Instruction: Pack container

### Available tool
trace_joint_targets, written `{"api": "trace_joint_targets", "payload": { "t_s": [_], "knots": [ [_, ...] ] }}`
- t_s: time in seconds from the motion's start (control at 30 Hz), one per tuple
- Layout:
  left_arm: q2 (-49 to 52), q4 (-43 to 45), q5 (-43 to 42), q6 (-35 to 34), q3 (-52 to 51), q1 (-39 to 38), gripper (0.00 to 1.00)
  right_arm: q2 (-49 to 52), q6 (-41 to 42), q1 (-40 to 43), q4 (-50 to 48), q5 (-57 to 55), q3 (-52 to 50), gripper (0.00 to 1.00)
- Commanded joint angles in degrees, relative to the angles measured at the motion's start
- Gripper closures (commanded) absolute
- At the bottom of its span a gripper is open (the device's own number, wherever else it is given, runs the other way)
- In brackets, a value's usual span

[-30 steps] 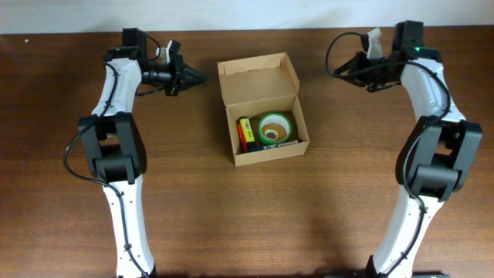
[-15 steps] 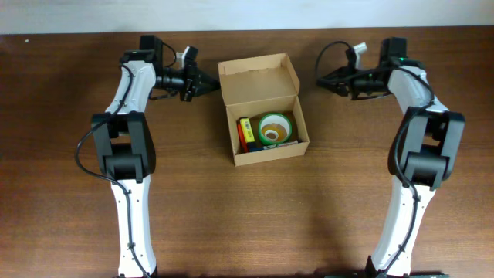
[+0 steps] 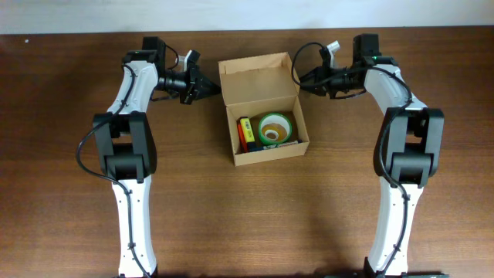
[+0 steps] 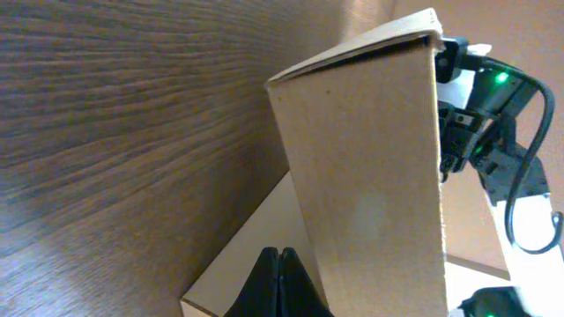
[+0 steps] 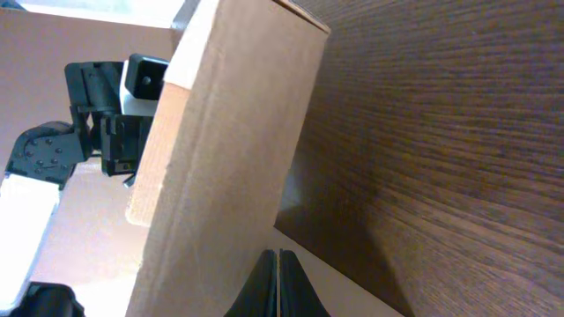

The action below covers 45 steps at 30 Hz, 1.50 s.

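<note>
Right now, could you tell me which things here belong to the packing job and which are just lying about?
Job: container, lid open; tape roll and red and yellow items inside; left gripper, right gripper, both shut.
Lying about: nothing seen on the table.

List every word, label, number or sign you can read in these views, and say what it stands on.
No text can be read in any view.
container: plain cardboard, no print visible on the lid or walls.
green tape roll: any marking is too small to read.
yellow and red items beside the roll: too small to read.
</note>
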<state>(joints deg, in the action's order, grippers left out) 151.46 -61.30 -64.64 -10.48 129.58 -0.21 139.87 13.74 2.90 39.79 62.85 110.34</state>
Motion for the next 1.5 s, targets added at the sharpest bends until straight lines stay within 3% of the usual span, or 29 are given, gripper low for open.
{"api": "trace_joint_targets", "payload": {
  "t_s": [0.0, 0.27, 0.67, 1.03, 1.47],
  "knots": [
    [0.6, -0.1, 1.1, 1.0, -1.6, 0.3, 0.98, 0.3, 0.3, 0.1, -0.2, -0.8, 0.4, 0.96],
    [0.6, 1.2, 0.7, 0.5, -4.1, -0.3, 0.98, 0.7, 0.3, -0.3, -0.2, -1.1, 0.4, 0.96],
    [0.6, 12.5, -8.2, -6.6, -4.1, -1.6, 0.98, 1.1, 0.5, -1.0, -1.1, 0.2, 0.5, 0.96],
    [0.6, 18.1, -13.2, -6.9, -3.9, -1.6, 0.98, 1.0, 0.5, -1.0, -4.7, 5.8, 2.8, 0.96],
    [0.6, 18.4, -12.0, -7.5, 7.0, -2.9, 0.98, 1.0, 0.5, -1.1, -3.1, 5.6, 11.9, 0.96]
  ]
}}
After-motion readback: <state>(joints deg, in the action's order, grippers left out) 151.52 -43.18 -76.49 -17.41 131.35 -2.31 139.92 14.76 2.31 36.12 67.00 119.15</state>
